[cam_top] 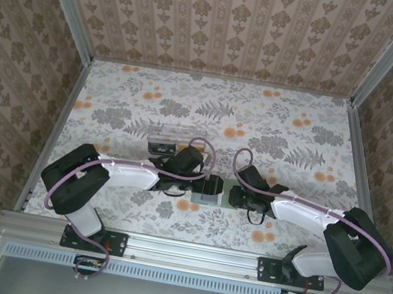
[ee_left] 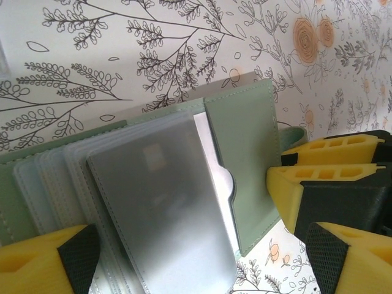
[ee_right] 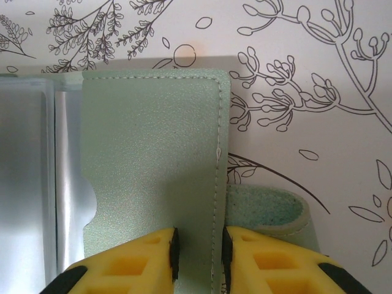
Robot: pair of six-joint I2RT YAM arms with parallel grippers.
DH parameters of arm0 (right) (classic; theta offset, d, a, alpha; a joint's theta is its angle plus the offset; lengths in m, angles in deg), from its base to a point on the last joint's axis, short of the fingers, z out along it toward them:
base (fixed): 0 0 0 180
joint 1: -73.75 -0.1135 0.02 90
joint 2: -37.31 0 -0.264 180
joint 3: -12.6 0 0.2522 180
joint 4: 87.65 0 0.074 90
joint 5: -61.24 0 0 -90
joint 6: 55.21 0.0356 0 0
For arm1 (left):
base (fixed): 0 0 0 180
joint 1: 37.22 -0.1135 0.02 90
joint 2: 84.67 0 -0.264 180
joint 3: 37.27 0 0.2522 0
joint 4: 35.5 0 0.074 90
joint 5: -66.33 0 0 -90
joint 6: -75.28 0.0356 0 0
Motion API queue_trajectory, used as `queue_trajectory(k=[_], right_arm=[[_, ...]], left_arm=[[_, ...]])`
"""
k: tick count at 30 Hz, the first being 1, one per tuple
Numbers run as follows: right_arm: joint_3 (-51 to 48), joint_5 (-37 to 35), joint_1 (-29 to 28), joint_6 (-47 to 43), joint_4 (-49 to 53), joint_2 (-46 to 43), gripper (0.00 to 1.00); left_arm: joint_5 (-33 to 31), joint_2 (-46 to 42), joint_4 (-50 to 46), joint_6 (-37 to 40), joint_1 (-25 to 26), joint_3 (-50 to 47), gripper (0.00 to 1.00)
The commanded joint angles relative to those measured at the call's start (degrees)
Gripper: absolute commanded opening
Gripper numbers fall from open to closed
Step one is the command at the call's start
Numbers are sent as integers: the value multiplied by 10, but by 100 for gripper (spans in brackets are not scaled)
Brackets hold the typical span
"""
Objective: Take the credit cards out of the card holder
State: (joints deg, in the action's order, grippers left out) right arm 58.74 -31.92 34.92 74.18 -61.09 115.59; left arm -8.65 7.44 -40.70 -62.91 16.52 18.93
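The grey-green card holder [ee_left: 242,153] lies open on the flowered table between the two arms [cam_top: 222,193]. Its frosted plastic sleeves [ee_left: 159,202] fan out, and the silver edge of a credit card [ee_left: 215,177] shows in the notch of the green pocket. My left gripper [ee_left: 202,254] is open, its yellow fingers [ee_left: 43,263] wide on either side of the sleeves. My right gripper [ee_right: 199,260] is partly open over the edge of the holder's green panel [ee_right: 153,153]. The card's silver edge [ee_right: 73,202] sits left of that panel and the strap loop [ee_right: 269,208] right of it.
A clear plastic box [cam_top: 169,135] stands just behind the left arm's wrist. Metal frame rails [cam_top: 62,131] edge the table on both sides, with papered walls behind. The right gripper's yellow fingers [ee_left: 324,159] sit close to the holder's right edge.
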Motion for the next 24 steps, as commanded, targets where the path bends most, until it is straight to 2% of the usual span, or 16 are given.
queue_trajectory(k=[1, 8, 18, 24], right_arm=[[-8, 14, 1, 9, -10, 8, 29], [-8, 14, 1, 10, -10, 8, 29], [-8, 12, 1, 10, -7, 6, 29], [-9, -39, 5, 23, 34, -36, 30]], left_arm=[[22, 14, 18, 0, 7, 6, 92], [40, 17, 44, -3, 8, 2, 94], [32, 5, 37, 2, 8, -3, 100], [12, -17, 9, 12, 3, -7, 100]])
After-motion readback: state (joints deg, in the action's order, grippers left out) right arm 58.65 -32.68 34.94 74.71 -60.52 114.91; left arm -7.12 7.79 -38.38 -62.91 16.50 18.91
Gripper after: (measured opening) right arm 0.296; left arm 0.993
